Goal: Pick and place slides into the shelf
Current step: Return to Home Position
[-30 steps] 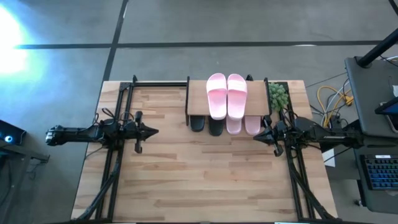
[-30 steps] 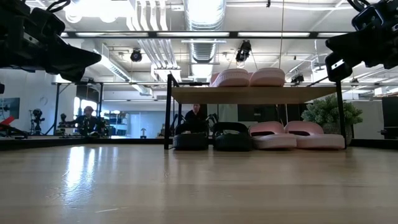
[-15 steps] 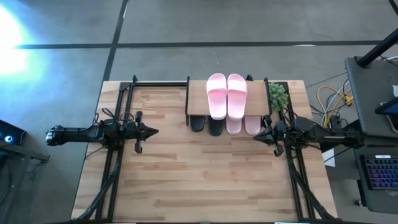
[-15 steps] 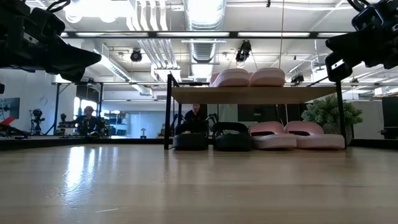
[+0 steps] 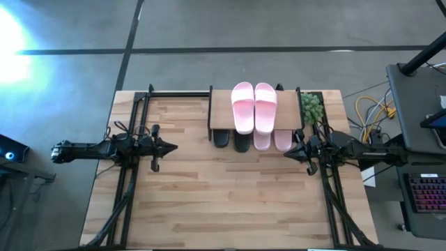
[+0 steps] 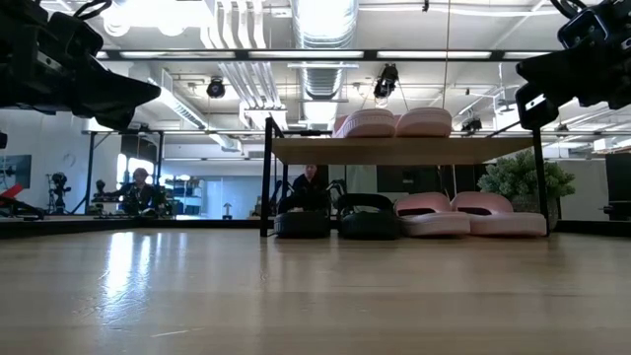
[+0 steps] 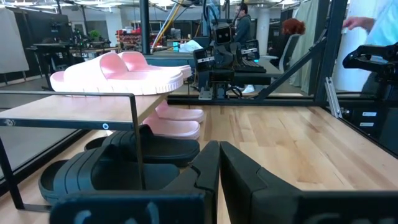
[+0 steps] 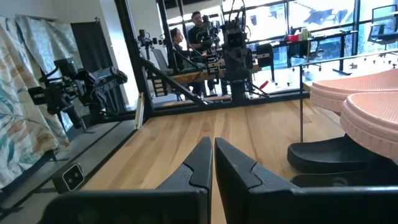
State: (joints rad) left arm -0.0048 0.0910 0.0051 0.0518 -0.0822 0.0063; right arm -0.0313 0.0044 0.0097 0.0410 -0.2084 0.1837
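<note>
At the top centre of the high view, the shelf [image 5: 221, 111] stands on the far part of the bench [image 5: 223, 202]. One top pink pair [image 5: 254, 106] lies side by side on its board. Below the board's near edge, toes poke out in a row: the black pair [image 5: 231, 140] to the left, the lower pink pair [image 5: 272, 140] to the right. A green plant [image 5: 311, 106] sits just right of the shelf. The left arm [image 5: 104, 148] lies at mid left and the right arm [image 5: 348, 148] at mid right. Both point inward, and the left jaws and the right jaws are pinched narrow and hold nothing.

From the low view, the shelf [image 6: 404, 150] is in the middle. The top pink pair [image 6: 394, 122] rests on it, while the black pair [image 6: 335, 219] and the lower pink pair [image 6: 468, 217] stand on the bench underneath. The plant [image 6: 523, 177] shows at the right. The arms hang in the upper corners, well apart from the slides.

From the left wrist view, the two dark fingers [image 7: 205, 177] almost touch. The shelf fills the left half of the frame, with the black pair [image 7: 124, 162] nearest. The right arm [image 7: 221, 56] stands far across the bench.

From the right wrist view, the fingers [image 8: 199, 168] are as close. Pink slides [image 8: 364, 106] and a black toe [image 8: 323, 155] show at the right edge; I cannot tell which pink pair they are. The left arm [image 8: 236, 43] stands opposite, with people [image 8: 199, 22] behind it.
</note>
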